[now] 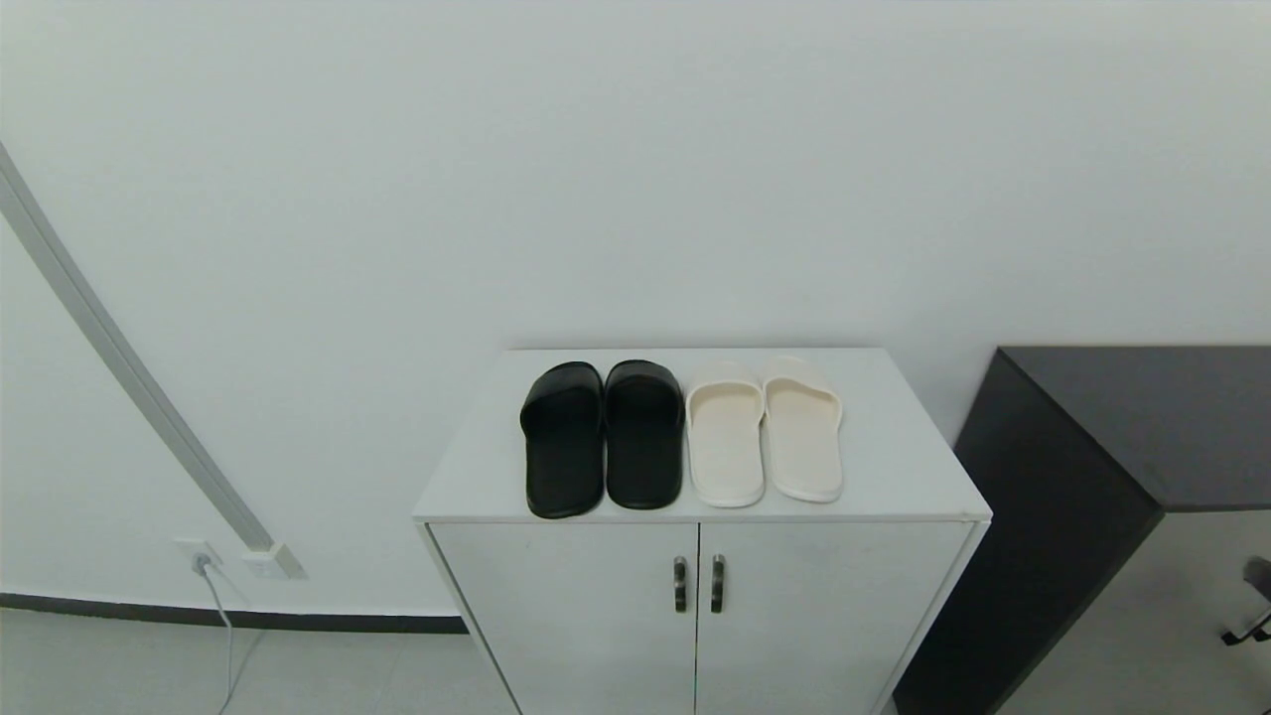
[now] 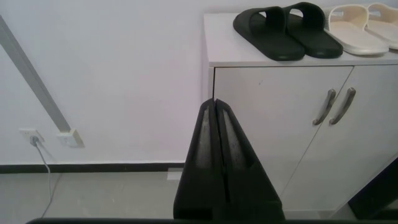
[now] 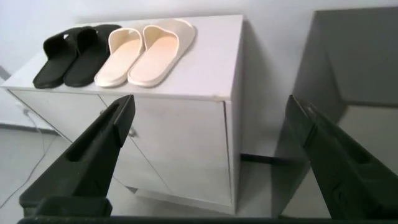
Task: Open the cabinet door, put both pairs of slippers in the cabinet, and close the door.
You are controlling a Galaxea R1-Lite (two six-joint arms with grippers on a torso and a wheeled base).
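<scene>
The left gripper (image 2: 215,102) has its fingers pressed together, and the right gripper (image 3: 210,102) has its spread wide, both short of the white two-door cabinet (image 1: 814,616). Its doors are shut. The black rubber slippers (image 1: 603,437) and cream foam slippers (image 1: 765,437) sit on top. Opening comes first, I'd say: catch a dark metal handle (image 1: 680,584).
</scene>
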